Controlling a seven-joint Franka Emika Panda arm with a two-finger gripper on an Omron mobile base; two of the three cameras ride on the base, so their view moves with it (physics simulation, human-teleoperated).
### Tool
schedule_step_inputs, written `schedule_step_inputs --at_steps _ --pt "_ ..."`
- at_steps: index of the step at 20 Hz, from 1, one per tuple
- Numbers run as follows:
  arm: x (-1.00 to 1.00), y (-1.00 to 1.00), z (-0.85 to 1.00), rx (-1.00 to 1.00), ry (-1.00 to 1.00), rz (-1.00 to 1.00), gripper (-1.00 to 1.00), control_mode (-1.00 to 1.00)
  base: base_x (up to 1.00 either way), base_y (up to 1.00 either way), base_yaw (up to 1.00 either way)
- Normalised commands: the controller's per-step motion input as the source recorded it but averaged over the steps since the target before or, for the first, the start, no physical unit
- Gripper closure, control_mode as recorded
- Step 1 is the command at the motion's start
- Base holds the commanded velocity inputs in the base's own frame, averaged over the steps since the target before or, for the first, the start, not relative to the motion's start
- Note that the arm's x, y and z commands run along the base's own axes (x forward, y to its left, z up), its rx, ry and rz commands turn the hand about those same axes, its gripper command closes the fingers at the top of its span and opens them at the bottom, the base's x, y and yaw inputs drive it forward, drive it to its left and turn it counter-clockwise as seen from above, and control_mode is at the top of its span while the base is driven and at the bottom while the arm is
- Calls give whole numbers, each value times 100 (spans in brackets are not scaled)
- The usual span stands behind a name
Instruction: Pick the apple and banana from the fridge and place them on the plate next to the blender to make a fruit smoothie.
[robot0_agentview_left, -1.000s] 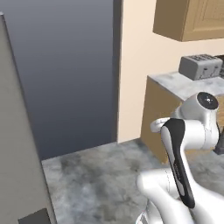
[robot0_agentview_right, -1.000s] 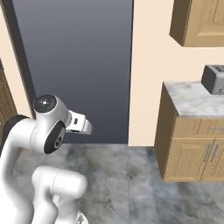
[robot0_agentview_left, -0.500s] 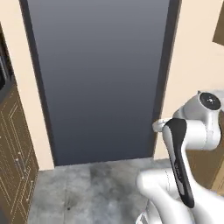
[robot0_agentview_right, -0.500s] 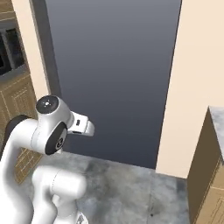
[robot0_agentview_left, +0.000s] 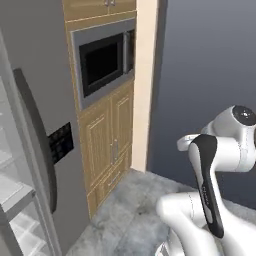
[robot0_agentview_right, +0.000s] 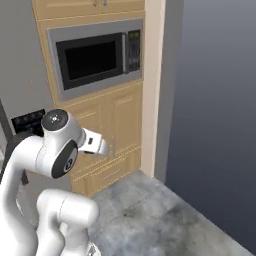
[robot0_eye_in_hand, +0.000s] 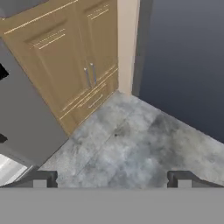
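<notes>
Since the earlier frames the base has swung left, so a wood cabinet column with a built-in microwave (robot0_agentview_right: 95, 57) now fills the view where a dark wall and a counter stood. The gripper (robot0_eye_in_hand: 111, 178) hangs wide open and empty over the grey stone floor (robot0_eye_in_hand: 131, 144), apparently carried tucked while the base turns. The fridge (robot0_agentview_left: 30, 150) stands open at far left, its dark curved handle (robot0_agentview_left: 35, 135) and white shelves (robot0_agentview_left: 12, 195) visible; apple and banana are not seen.
</notes>
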Motion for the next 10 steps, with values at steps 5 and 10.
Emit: schedule_step_inputs --at_steps 5,10 --pt "0 0 0 0 0 0 -100 100 30 -43 86" --pt "0 0 0 0 0 0 -100 100 33 -38 85"
